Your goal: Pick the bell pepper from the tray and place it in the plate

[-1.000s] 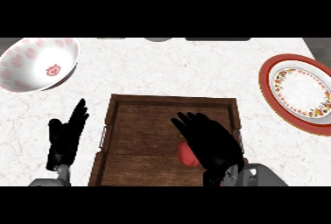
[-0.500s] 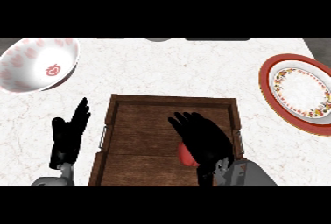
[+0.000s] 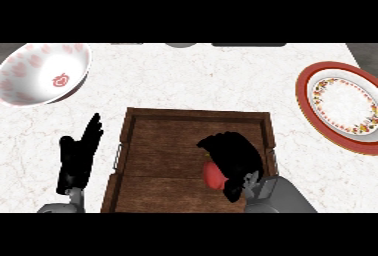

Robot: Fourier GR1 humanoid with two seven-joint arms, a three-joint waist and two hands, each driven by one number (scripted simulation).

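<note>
Curled round the red bell pepper [image 3: 214, 176] at the near right of the wooden tray [image 3: 192, 113]: the right hand [image 3: 235, 156]. Open, resting left of the tray: the left hand [image 3: 80, 156]. Could slip out on lifting, or clip the tray's right wall on the way to the plate [image 3: 341, 102] at far right. Mostly hidden beneath the fingers [image 3: 221, 144]; hold hard to judge.

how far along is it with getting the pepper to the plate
Nothing is delivered yet: the bell pepper lies in the tray. In hand: the right hand curls over it. Left: lift it and carry it right to the plate. The left hand rests open beside the tray.
</note>
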